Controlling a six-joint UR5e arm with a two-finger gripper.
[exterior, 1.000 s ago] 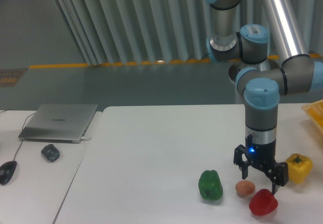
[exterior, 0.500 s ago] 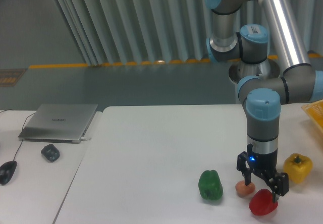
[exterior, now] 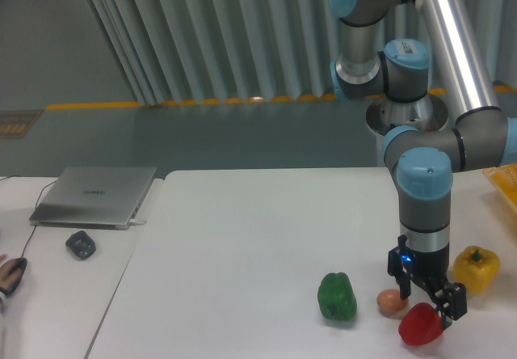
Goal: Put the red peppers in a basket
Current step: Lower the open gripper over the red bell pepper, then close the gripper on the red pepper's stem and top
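The red pepper [exterior: 418, 327] lies on the white table near its front edge, right of the small brown egg [exterior: 392, 301]. My gripper [exterior: 426, 301] hangs straight down over the pepper with its fingers spread. One finger is by the egg, the other [exterior: 453, 302] is at the pepper's right side, and the tips reach the pepper's top. The jaws are open and hold nothing. Only a corner of the yellow-orange basket [exterior: 504, 178] shows at the right edge.
A yellow pepper [exterior: 476, 268] sits right of my gripper and a green pepper [exterior: 336, 297] left of the egg. A laptop [exterior: 95, 195], a dark small object [exterior: 80, 244] and a mouse under a hand [exterior: 10, 274] lie on the left table.
My gripper has come down and slightly right, from above the egg and pepper to around the red pepper's top. A hand has appeared at the mouse on the left.
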